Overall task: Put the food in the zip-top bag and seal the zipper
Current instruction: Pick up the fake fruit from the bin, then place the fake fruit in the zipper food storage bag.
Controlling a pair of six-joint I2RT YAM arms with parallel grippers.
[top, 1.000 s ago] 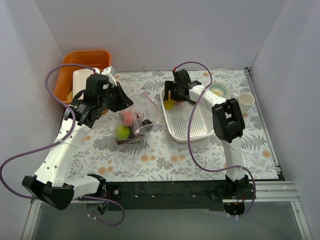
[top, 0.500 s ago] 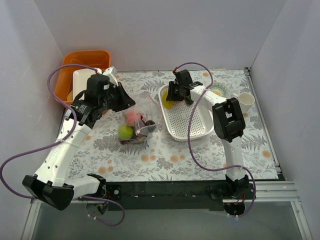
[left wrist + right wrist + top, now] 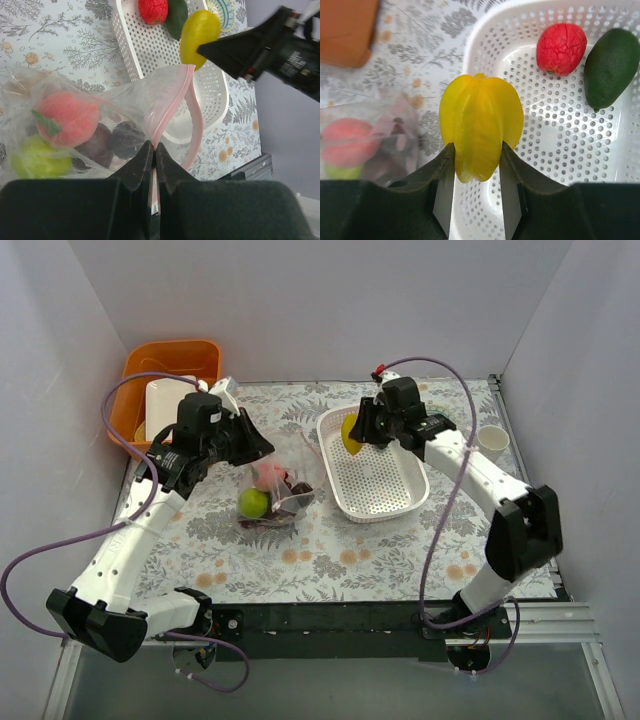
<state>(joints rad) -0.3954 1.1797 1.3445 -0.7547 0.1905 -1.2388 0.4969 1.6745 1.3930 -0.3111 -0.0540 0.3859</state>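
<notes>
My left gripper (image 3: 154, 146) is shut on the pink zipper (image 3: 172, 105) at the mouth of the clear zip-top bag (image 3: 125, 100) and holds that edge up. Inside the bag lie a pink fruit (image 3: 67, 117), a green one (image 3: 32, 157) and dark purple ones (image 3: 107, 142). In the top view the bag (image 3: 272, 490) sits left of the white basket (image 3: 385, 480). My right gripper (image 3: 477, 146) is shut on the yellow star fruit (image 3: 481, 125) and holds it over the basket's left rim (image 3: 350, 432). A red fruit (image 3: 561, 47) and a dark green avocado (image 3: 611, 67) lie in the basket.
An orange bin (image 3: 170, 365) holding a white container stands at the back left. A patterned plate (image 3: 437, 420) and a small white cup (image 3: 492, 440) sit at the back right. Grey walls enclose the table on three sides.
My right arm has lifted the star fruit out of the basket and swung its elbow out to the right. The left gripper and bag have shifted slightly right.
</notes>
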